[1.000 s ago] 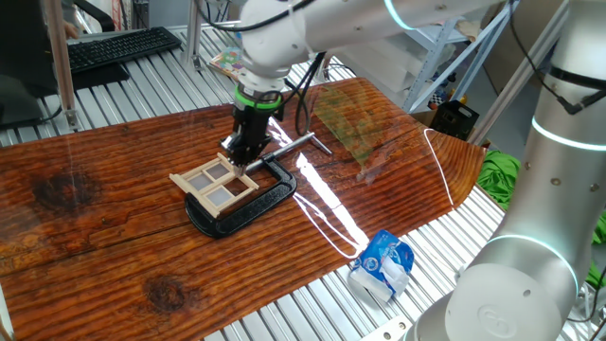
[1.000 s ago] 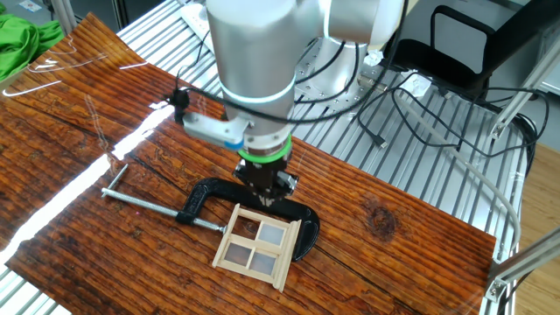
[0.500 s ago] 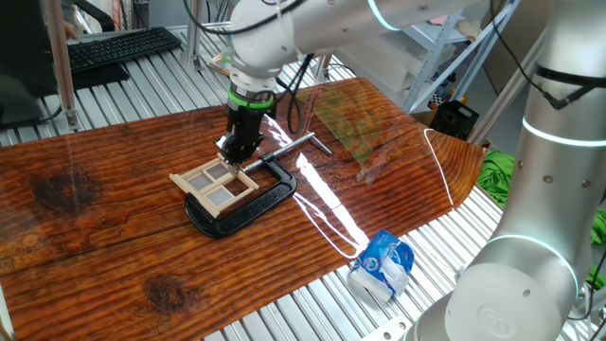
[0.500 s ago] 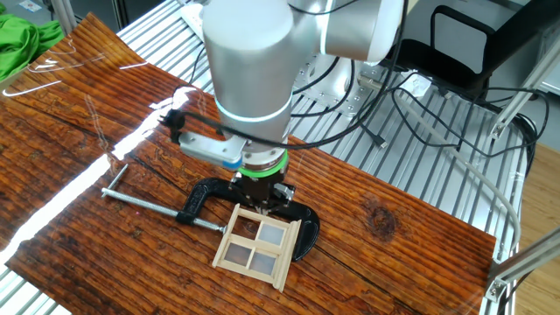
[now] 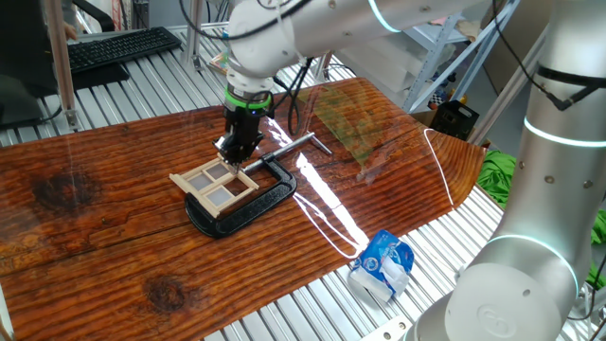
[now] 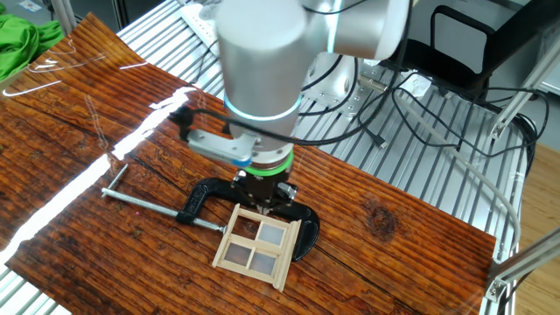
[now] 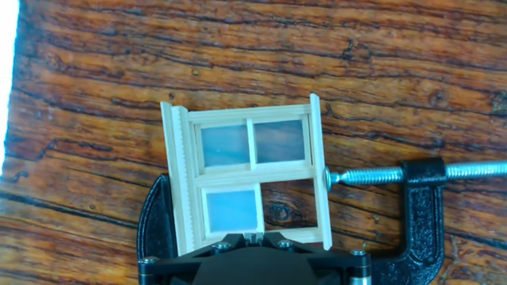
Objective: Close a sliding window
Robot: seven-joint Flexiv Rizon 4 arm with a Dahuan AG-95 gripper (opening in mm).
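I have the gripper (image 5: pixel 233 152) poised at one short edge of the sliding window (image 5: pixel 214 184), which lies flat on the desk (image 5: pixel 114 246), held by the C-clamp (image 5: pixel 248 201); its long axis runs straight ahead. The gripper is closed.

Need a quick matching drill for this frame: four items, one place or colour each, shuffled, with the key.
Items:
1. sliding window
2. C-clamp
3. end effector
4. blue-and-white packet

Descriptions:
A. black metal, screw tip at the wooden frame's side
B. on the slatted metal surface beside the tabletop's edge
C. pale wood, lying flat on the tabletop
D. low over one edge of the wooden frame

Pairs: 1-C, 2-A, 3-D, 4-B
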